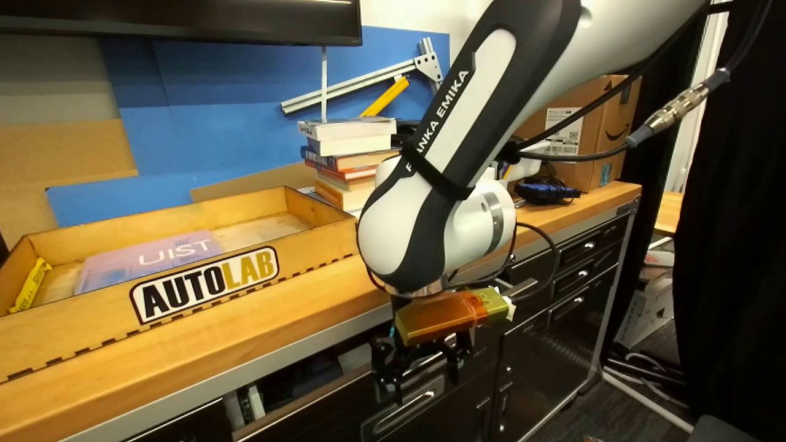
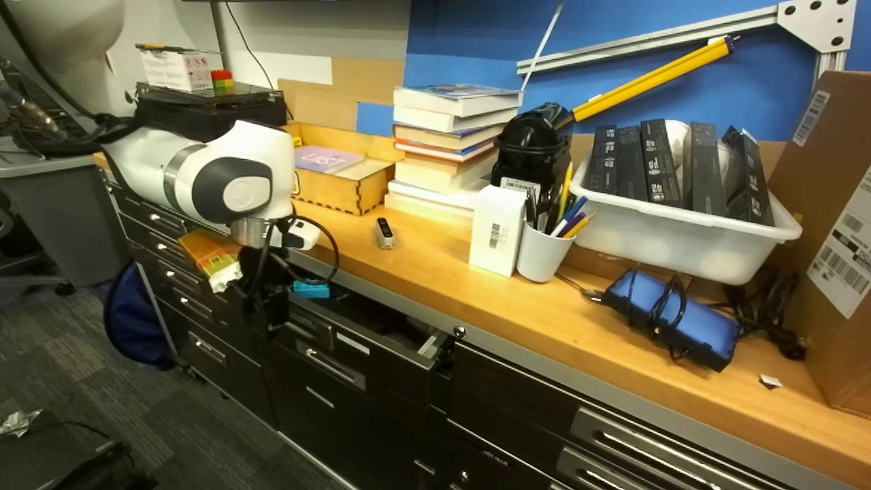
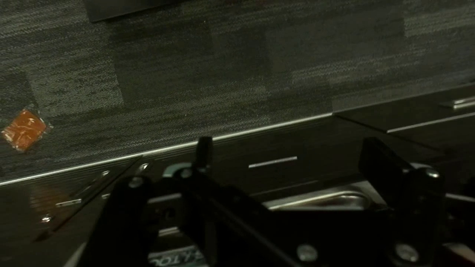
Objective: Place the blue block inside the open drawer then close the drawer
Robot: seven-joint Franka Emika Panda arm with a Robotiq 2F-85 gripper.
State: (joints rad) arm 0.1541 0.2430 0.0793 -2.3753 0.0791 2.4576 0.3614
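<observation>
Operating from a distance, I have the black two-finger Robotiq gripper before the glossy black metal cabinet, its fingers parted wide in the wrist view. In an exterior view the small light-blue cube appears just beside the gripper, at an end of the wide, shallow, dark grey-black metal drawer standing open beneath the light wooden benchtop; whether the cube lies inside or on the edge, I cannot tell.
</observation>
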